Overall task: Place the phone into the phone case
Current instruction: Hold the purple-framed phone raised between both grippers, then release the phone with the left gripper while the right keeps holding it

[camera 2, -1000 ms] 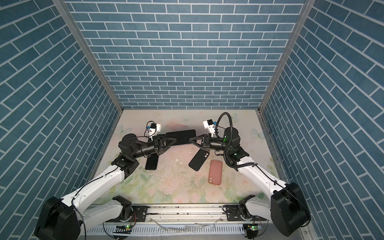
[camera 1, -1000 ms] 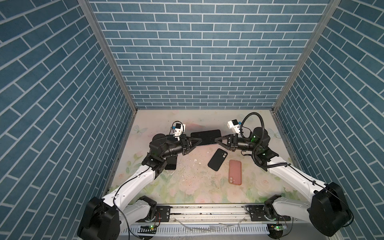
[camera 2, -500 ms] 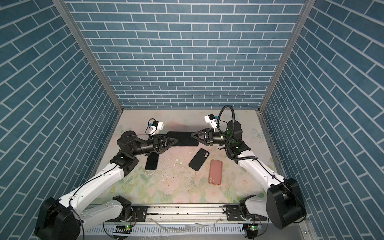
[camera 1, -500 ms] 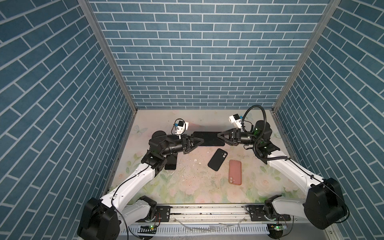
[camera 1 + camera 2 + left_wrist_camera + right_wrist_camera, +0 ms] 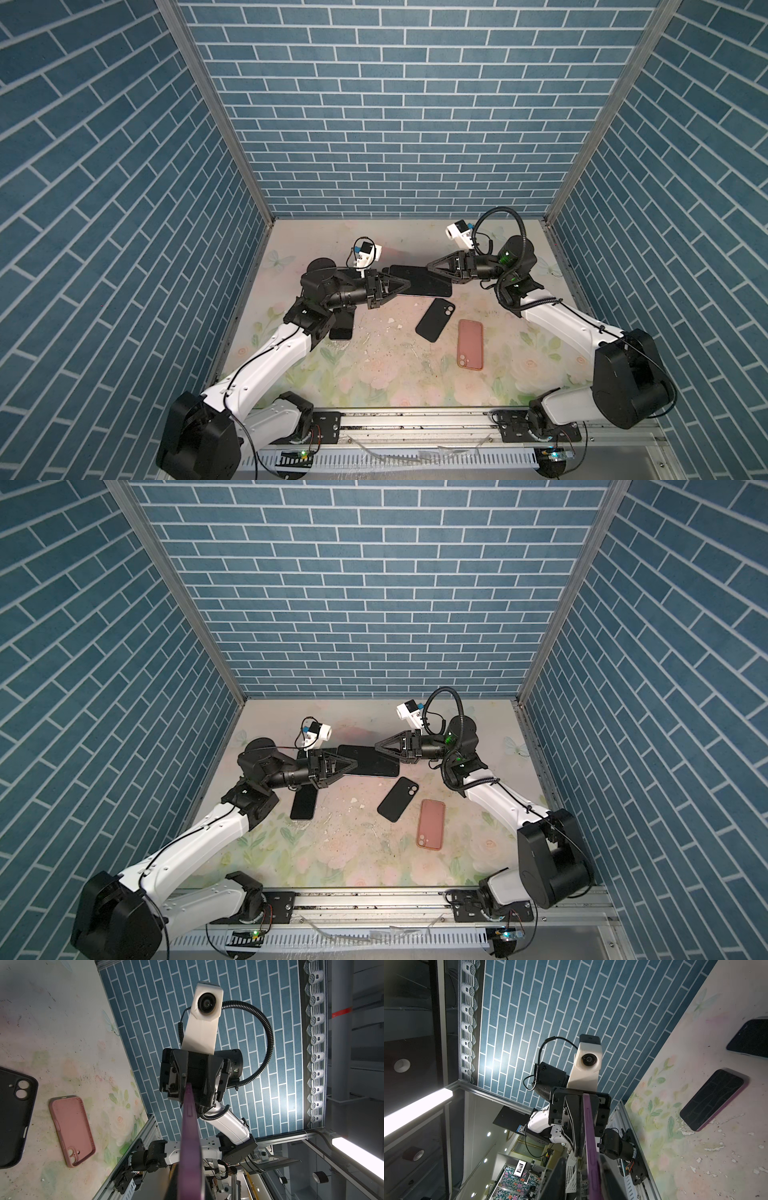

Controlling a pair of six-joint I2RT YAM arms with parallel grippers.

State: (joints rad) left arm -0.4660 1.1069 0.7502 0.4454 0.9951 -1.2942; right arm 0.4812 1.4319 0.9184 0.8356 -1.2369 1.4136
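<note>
Blue brick-patterned walls point(image 5: 395, 124) closed the cell on three sides, and a metal rail point(image 5: 415, 420) ran along the 6 o'clock edge. The table point(image 5: 374, 374) wore a pale floral print, scuffed near its middle.

The left arm point(image 5: 274, 357) reached in from 7 o'clock and covered part of a second phone point(image 5: 303, 805), which lay flat at 8 o'clock from the phone. The phone point(image 5: 424, 281), dark-faced with a purple edge, hung level above the table toward 12 o'clock of centre, bridged between both grippers. The left gripper point(image 5: 406, 284) pinched its 9 o'clock end, jaws pressed onto it. The right gripper point(image 5: 431, 266) had its jaws on either side of the 3 o'clock end; whether they pressed it could not be told.

The black case point(image 5: 435, 319) lay on the table just at 5 o'clock from the phone. The pink case point(image 5: 470, 344) lay open side up at 4 o'clock from the black one, near but not touching. A third phone point(image 5: 749, 1036) showed in the right wrist view, beyond the second. White flakes point(image 5: 390, 321) dotted the table between the second phone and the black case.
</note>
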